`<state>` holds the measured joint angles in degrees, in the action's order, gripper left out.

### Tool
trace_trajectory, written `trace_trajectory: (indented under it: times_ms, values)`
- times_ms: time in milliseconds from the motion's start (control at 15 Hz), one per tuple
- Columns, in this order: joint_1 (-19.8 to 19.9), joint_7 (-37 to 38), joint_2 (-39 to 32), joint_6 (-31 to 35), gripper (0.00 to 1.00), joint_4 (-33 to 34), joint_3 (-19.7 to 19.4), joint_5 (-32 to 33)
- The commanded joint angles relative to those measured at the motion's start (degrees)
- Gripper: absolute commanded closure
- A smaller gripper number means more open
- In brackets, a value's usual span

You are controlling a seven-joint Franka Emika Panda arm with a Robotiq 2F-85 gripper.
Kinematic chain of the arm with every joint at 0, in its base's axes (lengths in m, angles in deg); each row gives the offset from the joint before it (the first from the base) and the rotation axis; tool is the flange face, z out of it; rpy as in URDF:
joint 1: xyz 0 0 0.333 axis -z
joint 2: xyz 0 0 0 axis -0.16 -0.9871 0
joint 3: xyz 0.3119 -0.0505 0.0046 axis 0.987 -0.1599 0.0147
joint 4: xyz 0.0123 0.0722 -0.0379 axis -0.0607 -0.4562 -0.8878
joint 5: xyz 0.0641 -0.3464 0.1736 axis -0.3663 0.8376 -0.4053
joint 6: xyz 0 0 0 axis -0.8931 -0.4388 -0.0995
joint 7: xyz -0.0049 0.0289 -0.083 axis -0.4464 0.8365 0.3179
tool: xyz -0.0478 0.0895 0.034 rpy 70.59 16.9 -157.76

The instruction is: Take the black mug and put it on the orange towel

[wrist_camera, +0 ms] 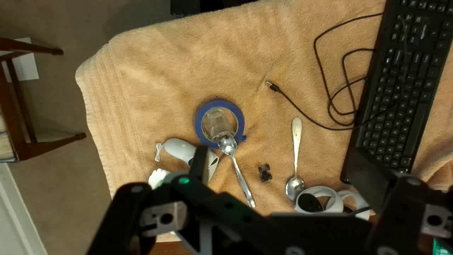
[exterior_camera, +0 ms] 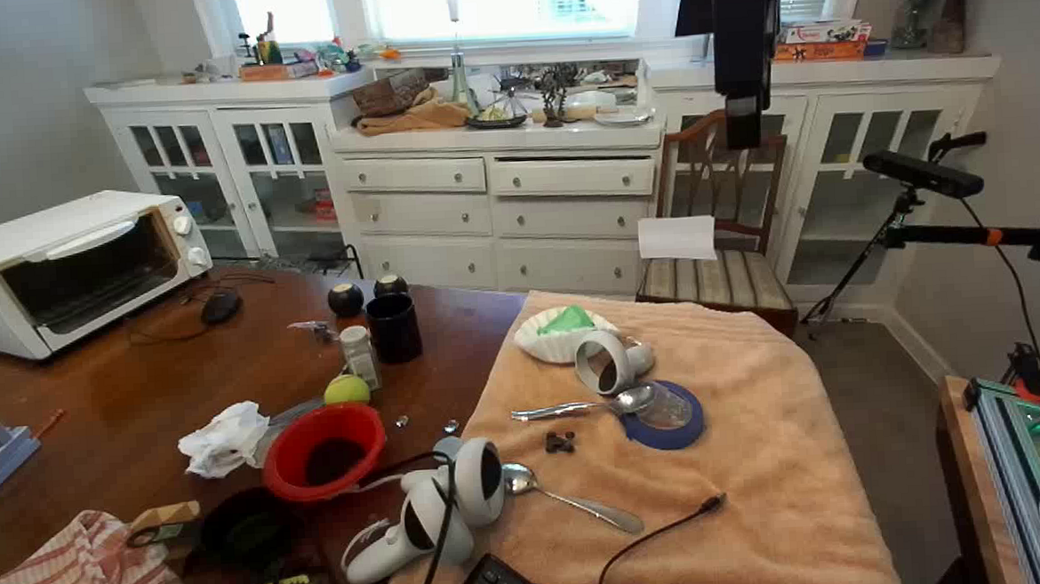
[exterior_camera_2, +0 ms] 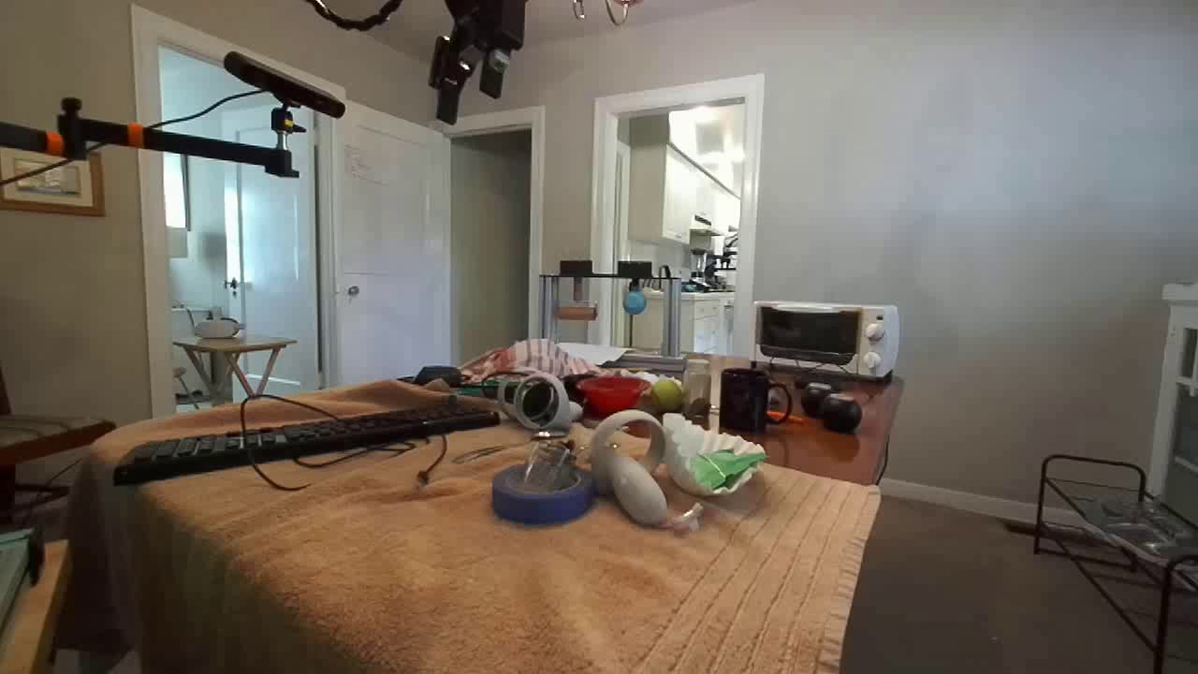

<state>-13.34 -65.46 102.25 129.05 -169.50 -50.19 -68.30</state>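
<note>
Brown table (exterior_camera: 460,335): upright black mug (exterior_camera: 395,331), straight-sided, loop-handled.

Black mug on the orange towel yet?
No, in an exterior view the black mug stands on the brown table, apart from the orange towel.

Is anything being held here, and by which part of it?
Nothing is held: the fingers stand apart, and the black mug stands on the wooden table.

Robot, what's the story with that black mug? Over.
Gripper open, empty, up high. Black mug upright on wooden table, not yet on orange towel. Small jar close beside it, possibly in the way.
</note>
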Motion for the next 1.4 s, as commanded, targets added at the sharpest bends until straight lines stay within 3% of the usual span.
trace_trajectory:
  times_ms: [0, 467, 667, 1067, 1333]
  values:
    - [-1.07, 0.22, -0.14, -0.16, 0.00, 0.18, -0.90, 0.20]
    - [-1.07, 0.22, -0.14, -0.16, 0.00, 0.18, -0.90, 0.20]
    - [-1.15, 7.86, -4.24, 2.40, 0.00, 2.66, 0.61, 0.08]
    - [-3.03, 23.87, -18.70, 5.71, 0.00, 15.32, 0.64, -0.51]
    - [-4.13, 28.35, -25.95, 8.25, 0.00, 23.97, -2.17, -1.23]
